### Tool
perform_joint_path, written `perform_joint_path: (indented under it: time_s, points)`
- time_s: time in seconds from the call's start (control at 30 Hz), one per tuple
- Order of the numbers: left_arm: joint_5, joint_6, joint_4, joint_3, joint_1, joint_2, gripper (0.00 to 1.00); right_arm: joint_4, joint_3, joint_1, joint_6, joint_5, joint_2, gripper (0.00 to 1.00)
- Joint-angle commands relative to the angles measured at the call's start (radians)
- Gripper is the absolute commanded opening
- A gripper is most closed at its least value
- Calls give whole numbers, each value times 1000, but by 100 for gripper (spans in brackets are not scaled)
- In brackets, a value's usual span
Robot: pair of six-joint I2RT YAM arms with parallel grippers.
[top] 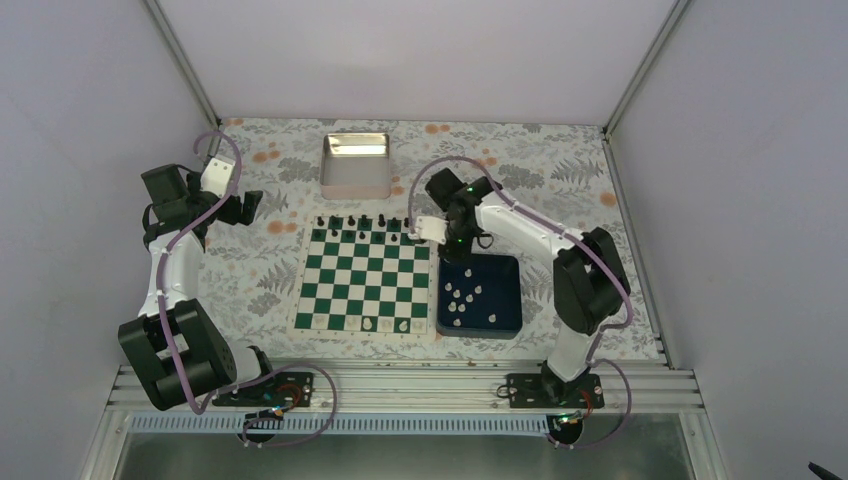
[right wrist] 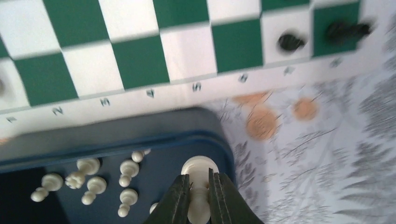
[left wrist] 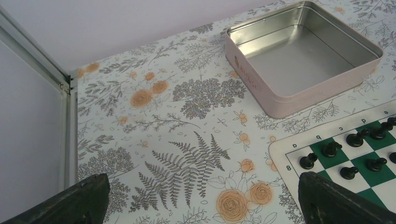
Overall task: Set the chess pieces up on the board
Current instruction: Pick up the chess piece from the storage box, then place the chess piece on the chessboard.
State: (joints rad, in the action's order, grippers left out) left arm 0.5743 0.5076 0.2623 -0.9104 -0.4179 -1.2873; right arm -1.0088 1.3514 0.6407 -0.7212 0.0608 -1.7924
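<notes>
White chess piece [right wrist: 199, 166] sits pinched by its stem in your right gripper [right wrist: 199, 183], above the blue tray's [right wrist: 116, 136] corner beside the board [top: 365, 280]. More white pieces [right wrist: 93, 183] lie in the tray. Your left gripper [left wrist: 205, 198] hangs wide open over the flowered table [left wrist: 154, 121].

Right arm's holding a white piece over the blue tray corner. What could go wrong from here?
Slip: the right gripper pinches the white piece only on its narrow body, so it may twist or drop during the carry.
Collision: black pieces stand at the board edge close to the gripper; a low swing may topple them.
</notes>
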Motion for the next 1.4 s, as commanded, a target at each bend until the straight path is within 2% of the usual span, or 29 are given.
perform_joint_path:
  time_s: [0.0,0.3,0.6,0.9,1.37]
  points:
    - [21,-8,-30,9,3,12,100,-98,139,96,29,-58,37,11]
    - [21,-10,-32,1,2,14,100,-171,458,325,6,-79,-128,11]
    - [29,-13,-30,6,3,20,100,-198,706,520,-52,-19,-365,11]
    - [34,-11,-35,7,2,25,100,-183,733,604,-91,42,-500,11]
    - [36,-12,-44,16,2,26,100,-112,734,610,-104,63,-579,11]
